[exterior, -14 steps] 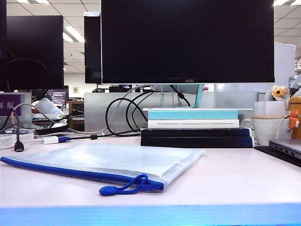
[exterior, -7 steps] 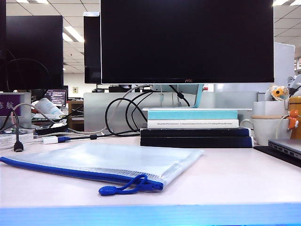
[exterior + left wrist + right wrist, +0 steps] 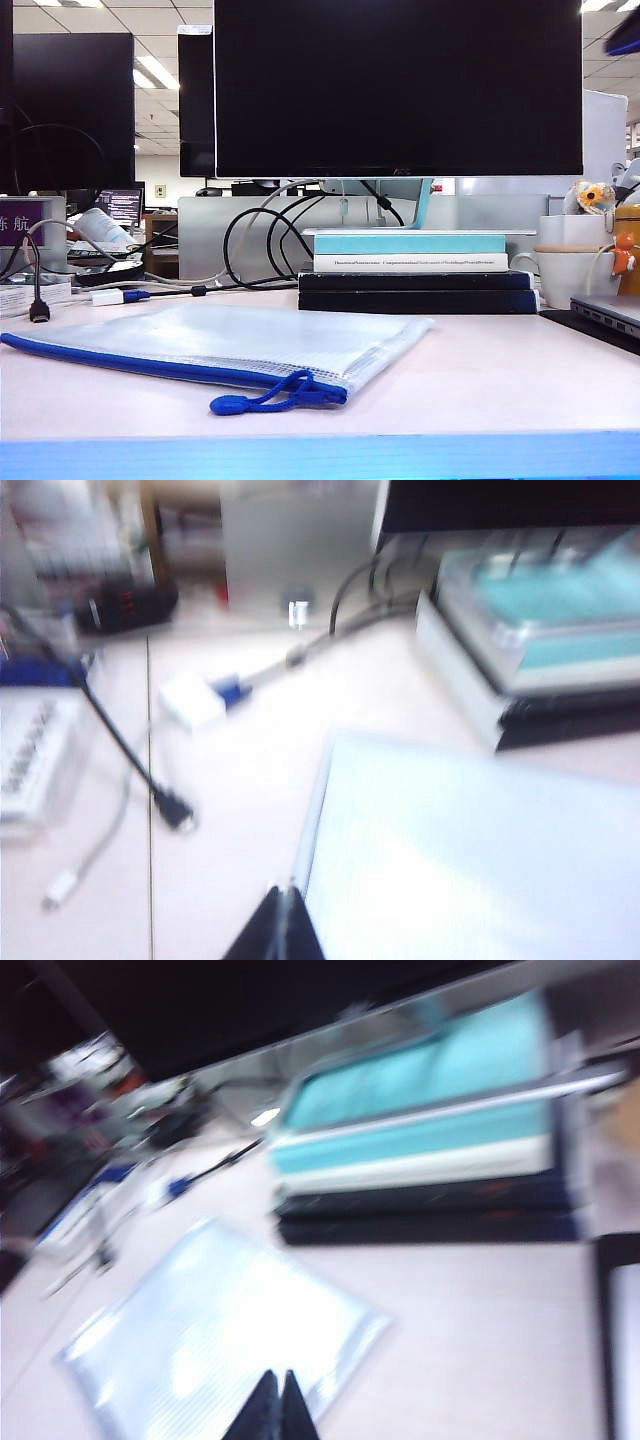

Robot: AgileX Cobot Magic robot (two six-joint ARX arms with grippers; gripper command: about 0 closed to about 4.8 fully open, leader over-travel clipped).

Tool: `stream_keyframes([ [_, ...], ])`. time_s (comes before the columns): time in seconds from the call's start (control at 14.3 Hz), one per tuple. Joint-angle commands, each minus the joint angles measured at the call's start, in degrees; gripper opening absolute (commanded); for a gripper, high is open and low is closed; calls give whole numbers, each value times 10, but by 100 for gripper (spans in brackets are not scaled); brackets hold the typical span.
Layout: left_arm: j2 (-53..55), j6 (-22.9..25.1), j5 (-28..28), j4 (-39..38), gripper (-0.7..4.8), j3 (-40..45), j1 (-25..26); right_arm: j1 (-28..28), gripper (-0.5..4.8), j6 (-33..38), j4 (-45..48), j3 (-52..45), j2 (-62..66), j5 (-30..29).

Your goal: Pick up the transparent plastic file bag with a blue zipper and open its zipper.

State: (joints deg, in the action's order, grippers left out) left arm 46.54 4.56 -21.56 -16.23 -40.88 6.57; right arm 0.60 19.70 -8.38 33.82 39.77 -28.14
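Note:
The transparent plastic file bag [image 3: 250, 340] lies flat on the pale table, left of the middle. Its blue zipper [image 3: 130, 362] runs along the near edge and ends in a looped blue cord pull [image 3: 270, 395]. In the blurred left wrist view my left gripper [image 3: 283, 890] is shut and empty, in the air over one edge of the bag [image 3: 470, 870]. In the right wrist view my right gripper [image 3: 275, 1375] is shut and empty, in the air above the bag [image 3: 220, 1350]. In the exterior view only a dark blur of an arm [image 3: 625, 35] shows, at the top right corner.
A stack of books [image 3: 415, 272] under a big black monitor [image 3: 398, 90] stands behind the bag. Black cables [image 3: 255, 240] and a white adapter [image 3: 105, 296] lie at the back left. A white mug [image 3: 575, 272] and a laptop edge [image 3: 605, 318] are on the right.
A dark blurred piece of an arm has come into the exterior view's top right corner. The bag and its cord pull have not moved.

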Motion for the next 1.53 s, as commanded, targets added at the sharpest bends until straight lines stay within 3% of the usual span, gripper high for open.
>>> stream_keyframes([
  [0.07, 68, 15, -7, -21, -5, -52, -2, 1, -1, -3, 5, 3, 19, -34],
  [0.14, 250, 59, -8, -110, -5, -177, -97, 1, -1, -22, 4, 3, 28, -157],
  [0.35, 265, 119, -2, -122, -5, -187, -185, 0, -1, -22, -13, 3, 29, -154],
  [0.42, 273, 99, 54, -115, -5, -187, -286, -1, -1, -40, -35, 3, 31, -152],
  [0.56, 285, 85, 170, -104, -5, -187, -363, -1, -1, -39, -36, 3, 31, -153],
  [0.7, 351, 5, 191, -63, -5, -187, -455, -2, 0, -54, -65, 3, 31, -124],
  [0.84, 385, -12, 220, -45, -5, -187, -493, -2, 0, -54, -69, 3, 31, -116],
  [0.91, 423, -20, 280, -27, -5, -189, -545, -2, 0, -54, -70, 3, 31, -116],
  [1.12, 442, -23, 296, 7, -5, -190, -572, -2, 0, -66, -93, 3, 31, -116],
  [1.33, 437, -16, 374, -2, -5, -190, -553, -2, 0, -78, -109, 3, 31, -120],
  [1.4, 426, -10, 317, -23, -5, -190, -508, -2, 0, -78, -107, 3, 30, -116],
  [1.53, 426, 1, 298, -56, -5, -190, -509, 6, 0, -70, -144, 3, 38, -140],
])
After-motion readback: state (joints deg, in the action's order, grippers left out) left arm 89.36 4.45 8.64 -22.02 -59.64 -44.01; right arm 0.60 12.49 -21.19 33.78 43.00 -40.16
